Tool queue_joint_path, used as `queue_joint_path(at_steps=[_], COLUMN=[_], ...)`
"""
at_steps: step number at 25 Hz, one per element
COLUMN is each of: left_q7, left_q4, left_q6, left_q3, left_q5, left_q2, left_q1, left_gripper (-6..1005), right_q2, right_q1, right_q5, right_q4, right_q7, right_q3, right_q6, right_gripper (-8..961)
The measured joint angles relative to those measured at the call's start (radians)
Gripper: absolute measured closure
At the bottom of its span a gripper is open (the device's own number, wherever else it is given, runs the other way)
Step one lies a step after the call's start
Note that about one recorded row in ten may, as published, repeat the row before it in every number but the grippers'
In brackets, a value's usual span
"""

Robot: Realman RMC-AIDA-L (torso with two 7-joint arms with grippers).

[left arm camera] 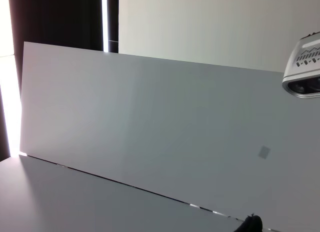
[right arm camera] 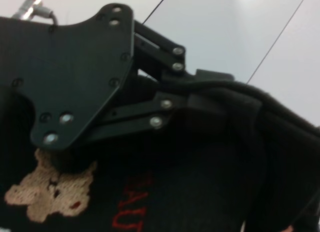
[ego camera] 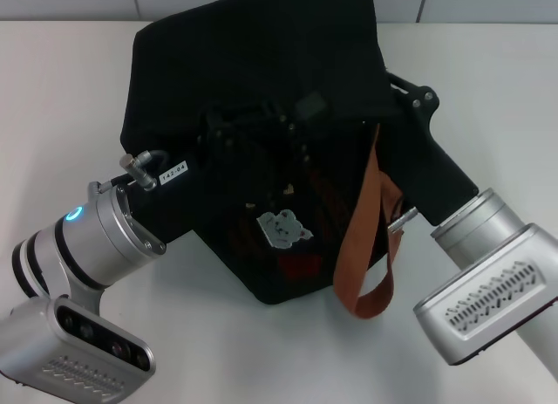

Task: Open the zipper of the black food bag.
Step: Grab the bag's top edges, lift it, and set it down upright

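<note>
- Lying tilted on the white table, the boxy black fabric food bag points its bear-printed front toward the robot.
- The left gripper has its fingers clenched on the bag's top rim.
- The right gripper rests at the bag's right side; whether it is released or clenched cannot be told.

The bag is black cloth, with a pale grey-white bear on its front and red lettering below. Its strap is orange-brown. The surface is plain white. Both arms are silver-grey, the left with a blue-lit ring. The left pincer is black with silver screws.
</note>
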Motion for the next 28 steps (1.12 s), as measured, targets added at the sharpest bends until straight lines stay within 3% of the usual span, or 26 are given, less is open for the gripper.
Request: queue_joint_path(at_steps=[11,16,21,28], left_q7=[0.000,-0.003,-0.012,-0.012], left_q4=[0.000,-0.001,0.000,0.000], left_q6=[0.000,0.000,-0.005,-0.007], left_q3=[-0.005,-0.007,-0.009,-0.021], left_q5=[0.000,-0.003,-0.006,-0.009], left_q2=[0.000,0.000,0.001,0.002], left_q1=[0.001,0.005,0.004,0.012], left_gripper=[907,907,907,907], right_q2=[0.000,0.000,0.000,0.000], right_q1=[-0.007,-0.109,-0.198,-0.236], right_q5=[0.002,0.008,0.009,0.010], right_q4=[0.049,0.046,-0.008,-0.056], right_q7=[-0.120,-0.163,-0.161,-0.157], right_q3=[0.001,0.010,0.013,0.012], right_q6=[0.090,0.096,0.113,0.118], right_gripper=[848,954,955,954])
